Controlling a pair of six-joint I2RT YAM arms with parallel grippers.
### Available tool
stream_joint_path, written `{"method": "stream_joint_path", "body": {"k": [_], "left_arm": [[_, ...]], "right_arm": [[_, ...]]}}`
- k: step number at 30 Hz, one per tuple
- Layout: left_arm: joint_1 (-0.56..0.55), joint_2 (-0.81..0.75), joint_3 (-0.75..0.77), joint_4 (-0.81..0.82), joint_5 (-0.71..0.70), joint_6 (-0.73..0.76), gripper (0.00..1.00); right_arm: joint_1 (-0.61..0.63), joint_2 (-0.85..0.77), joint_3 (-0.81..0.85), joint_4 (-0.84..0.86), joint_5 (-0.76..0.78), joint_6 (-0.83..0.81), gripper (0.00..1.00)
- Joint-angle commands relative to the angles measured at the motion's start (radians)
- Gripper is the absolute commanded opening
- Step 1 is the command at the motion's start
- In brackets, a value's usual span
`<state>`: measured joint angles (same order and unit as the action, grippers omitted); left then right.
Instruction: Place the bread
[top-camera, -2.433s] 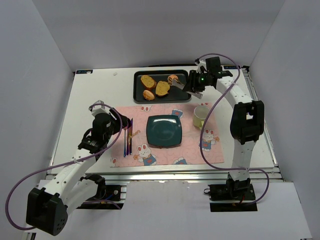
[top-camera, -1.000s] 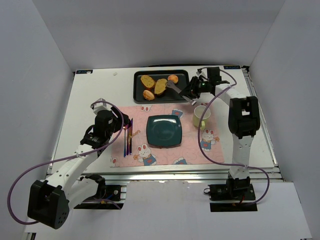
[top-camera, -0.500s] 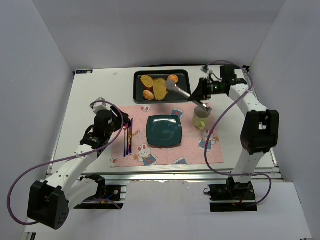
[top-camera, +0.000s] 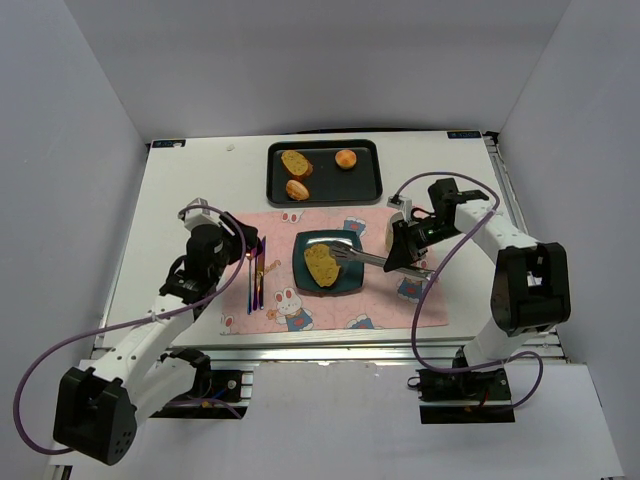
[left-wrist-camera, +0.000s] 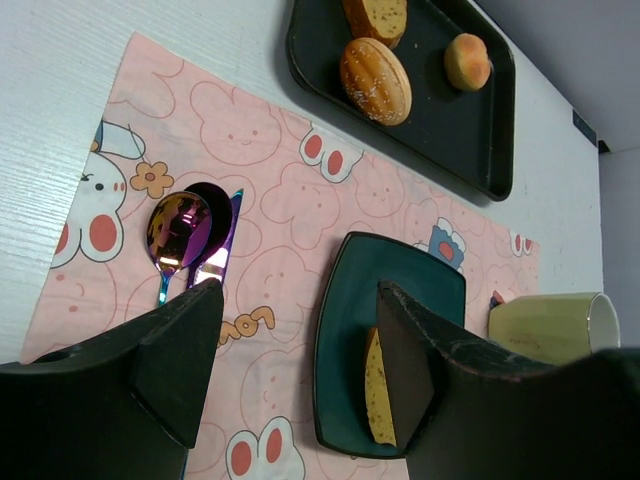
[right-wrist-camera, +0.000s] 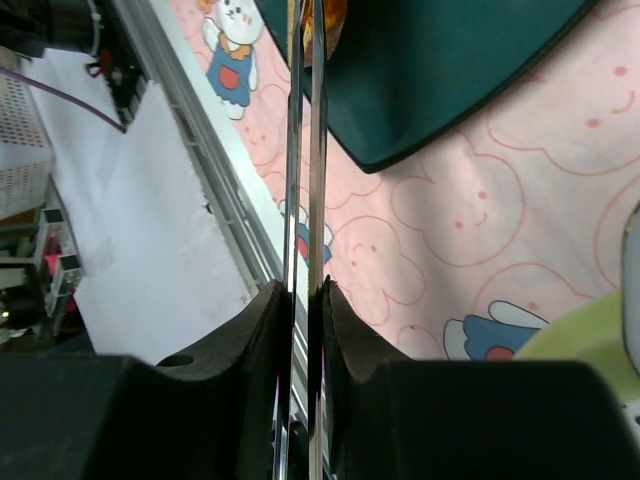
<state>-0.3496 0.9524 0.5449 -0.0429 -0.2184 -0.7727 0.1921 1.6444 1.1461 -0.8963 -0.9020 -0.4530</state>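
**A:** Where's the bread slice (top-camera: 322, 265)?

**B:** On the dark teal plate (top-camera: 345, 285), in the middle of the pink bunny-print placemat (top-camera: 300, 315). The slice is golden, oval and rough-crusted. It sits on the plate's left half. The plate is square, glossy and round-cornered.

**A:** Has it been let go?

**B:** I can't tell. The right claw (top-camera: 400, 258) is squeezed to a narrow gap around the handle end of thin steel tongs (top-camera: 365, 257). Their tips reach the slice from the right. Whether they pinch it, I can't make out.

**A:** Which step is this, then?

**B:** The setting-down, I'd say, and nearly done. Next the claw needs to ease open so the springy blades part. Then it should draw back rightward, minding the pale green mug (top-camera: 400, 232) just beside it.

**A:** And the other arm?

**B:** The left claw (left-wrist-camera: 297, 300) gapes wide with nothing in it. It hangs over the mat's left side, near the iridescent spoon (left-wrist-camera: 176, 228) and knife (left-wrist-camera: 222, 235).

**A:** What's at the far side?

**B:** A black tray (top-camera: 372, 175) on the white table (top-camera: 180, 200), with three more pieces of bread in it.
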Motion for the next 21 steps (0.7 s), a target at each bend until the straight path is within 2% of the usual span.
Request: {"method": "stream_joint_path", "body": {"k": [1,6,13,21], "left_arm": [[0.003,-0.046,-0.017,0.023,0.007,-0.01,0.72],[0.004,-0.072,-0.028,0.015,0.001,-0.014,0.72],[0.004,-0.076,-0.026,0.011,-0.003,-0.013,0.72],[0.003,-0.066,-0.017,0.009,-0.002,-0.008,0.72]], "right_arm": [[0.01,-0.041,0.001,0.01,0.054,-0.016,0.24],[0.012,-0.067,0.026,0.063,0.084,0.02,0.38],[0.012,-0.071,0.135,0.117,0.115,0.056,0.4],[0.073,0.04,0.3,0.123,0.175,0.05,0.4]]}}
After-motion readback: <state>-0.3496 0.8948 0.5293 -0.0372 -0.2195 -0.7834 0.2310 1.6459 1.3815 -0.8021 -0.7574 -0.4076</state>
